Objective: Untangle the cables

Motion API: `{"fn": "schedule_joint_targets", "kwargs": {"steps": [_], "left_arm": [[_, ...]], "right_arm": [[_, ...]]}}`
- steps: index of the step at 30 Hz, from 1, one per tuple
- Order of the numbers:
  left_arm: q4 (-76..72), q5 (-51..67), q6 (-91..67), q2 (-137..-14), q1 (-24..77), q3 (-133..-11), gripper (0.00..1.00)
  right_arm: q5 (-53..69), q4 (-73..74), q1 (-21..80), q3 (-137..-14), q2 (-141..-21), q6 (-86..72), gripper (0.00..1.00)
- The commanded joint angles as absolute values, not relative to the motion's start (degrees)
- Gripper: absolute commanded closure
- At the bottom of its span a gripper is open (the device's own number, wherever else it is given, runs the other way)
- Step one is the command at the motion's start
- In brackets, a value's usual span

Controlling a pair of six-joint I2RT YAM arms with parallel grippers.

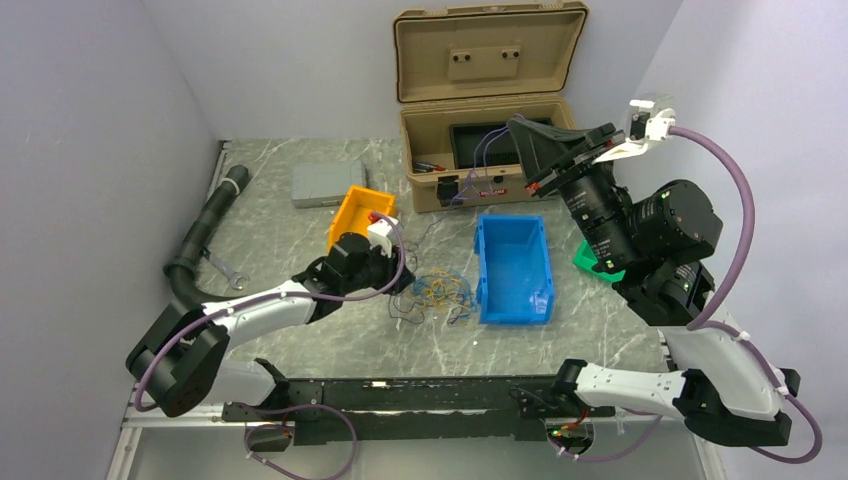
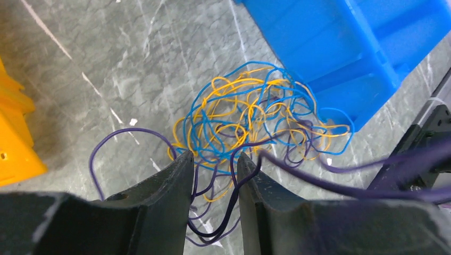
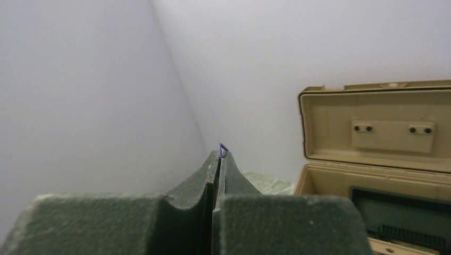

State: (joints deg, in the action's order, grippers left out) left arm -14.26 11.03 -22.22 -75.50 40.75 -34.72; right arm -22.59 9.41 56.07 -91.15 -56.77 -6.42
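Your left gripper (image 2: 215, 155) was low over the table (image 1: 290, 235), with its tips at the near edge of the cables (image 2: 250, 114). Its jaws stood partly apart, leaving a narrow gap between the fingers (image 2: 170, 183). Several dark and purple strands ran through that gap. One dark strand lay along the inner face of one finger, but nothing was pinched between the two.

The cables lay as a loose tangle of yellow, blue and dark purple wire on the table. They were just beside the blue bin (image 1: 483, 265), between that bin and your left gripper, with the orange bin (image 1: 350, 212) farther back. One purple loop arced out flat on the table toward the orange bin's side. A blurred purple strand stretched from the tangle out past the edge of the left wrist view, above the surface.

Your right gripper (image 3: 219, 154) was raised well above the table in front of the open case (image 1: 480, 190). Its jaws were pressed together, and a tiny bend of purple wire (image 3: 220, 145) poked out at the tips, so it had hold of that strand. In the top view, thin purple strands hung near those tips and dropped toward the case's front. You could not tell from the views whether they joined the tangle.

A hose (image 1: 205, 235), a wrench (image 1: 228, 270) and a grey box (image 1: 328, 183) lay on the left part of the table, well apart from the cables.
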Motion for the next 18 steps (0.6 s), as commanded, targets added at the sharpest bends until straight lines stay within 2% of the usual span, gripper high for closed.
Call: {"fn": "schedule_joint_targets", "kwargs": {"steps": [1, 4, 9, 16, 18], "left_arm": [[-15.4, 8.0, -22.6, -75.5, 41.0, -33.0, 0.61], [-14.1, 5.9, -23.3, -75.1, 41.0, -31.4, 0.61], [-12.7, 3.5, -24.1, -73.5, 41.0, -28.8, 0.44], [-9.2, 0.2, -25.2, -71.3, 41.0, -27.7, 0.42], [-7.8, 0.2, -25.5, -70.5, 41.0, -27.9, 0.35]], "right_arm": [[-28.9, 7.1, 56.2, -93.4, -56.0, -1.7, 1.00], [-32.6, 7.5, 56.2, -95.4, -55.9, 1.3, 1.00], [-34.9, 6.0, 56.2, -96.8, -54.7, 4.4, 1.00], [-37.2, 7.1, 56.1, -97.4, -54.1, 5.6, 1.00], [-38.5, 7.2, 56.2, -96.9, -53.9, 5.8, 1.00]]}}
